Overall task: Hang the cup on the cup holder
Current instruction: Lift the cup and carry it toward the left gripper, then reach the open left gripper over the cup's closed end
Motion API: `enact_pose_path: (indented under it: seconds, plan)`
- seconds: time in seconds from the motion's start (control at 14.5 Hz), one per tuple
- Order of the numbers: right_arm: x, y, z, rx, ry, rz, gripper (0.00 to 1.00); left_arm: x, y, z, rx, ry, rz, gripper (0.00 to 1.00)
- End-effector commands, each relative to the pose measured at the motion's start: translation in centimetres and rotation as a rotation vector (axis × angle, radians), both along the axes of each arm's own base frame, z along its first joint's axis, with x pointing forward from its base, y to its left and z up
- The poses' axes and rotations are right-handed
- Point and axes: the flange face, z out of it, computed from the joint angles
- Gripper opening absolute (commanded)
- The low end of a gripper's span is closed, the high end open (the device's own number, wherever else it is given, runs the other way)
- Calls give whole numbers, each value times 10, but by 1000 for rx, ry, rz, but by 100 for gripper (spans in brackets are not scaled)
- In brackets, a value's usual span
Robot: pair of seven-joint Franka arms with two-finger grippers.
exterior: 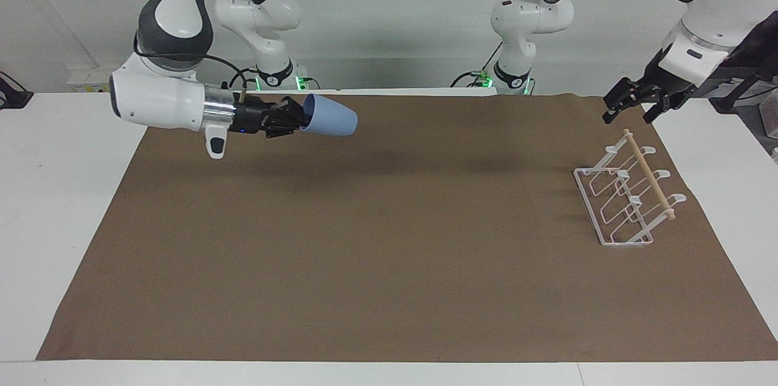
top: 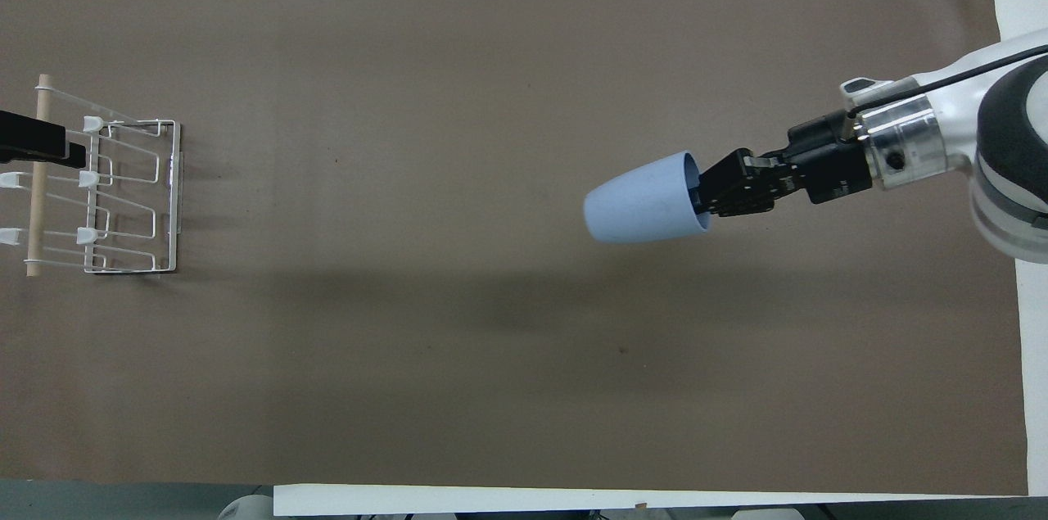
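Note:
The light blue cup (exterior: 333, 117) (top: 643, 199) hangs in the air on its side, its base pointing toward the left arm's end of the table. My right gripper (exterior: 299, 118) (top: 702, 194) is shut on the cup's rim, one finger inside the mouth, over the brown mat. The white wire cup holder (exterior: 626, 203) (top: 123, 201) with its wooden rod stands on the mat at the left arm's end, with nothing on its prongs. My left gripper (exterior: 630, 110) (top: 37, 145) waits open in the air above the rod.
A brown mat (exterior: 389, 264) covers most of the white table (exterior: 61, 191). Both arm bases (exterior: 510, 79) stand at the robots' edge. Only bare mat lies between the cup and the holder.

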Motion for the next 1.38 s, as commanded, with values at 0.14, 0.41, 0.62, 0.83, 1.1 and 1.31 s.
enact_pose_path:
  seconds: [0.14,0.41,0.62,0.83,1.1,1.31]
  plan:
    - [3,72,21,155,80,-125,0,-9,-65,-19,-101,18,51,100]
    - [-3,125,21,196,118,-211,0,-11,-76,-17,-240,67,161,100]
    - [-11,155,15,165,106,-251,0,-15,-89,-17,-319,127,273,100]
    - [-17,166,9,147,121,-263,0,-16,-106,-8,-435,215,458,100]
    - [-17,166,9,147,127,-266,0,-29,-171,-7,-395,269,670,100]
    - [-16,166,10,169,139,-277,0,-27,-193,6,-411,340,971,100]
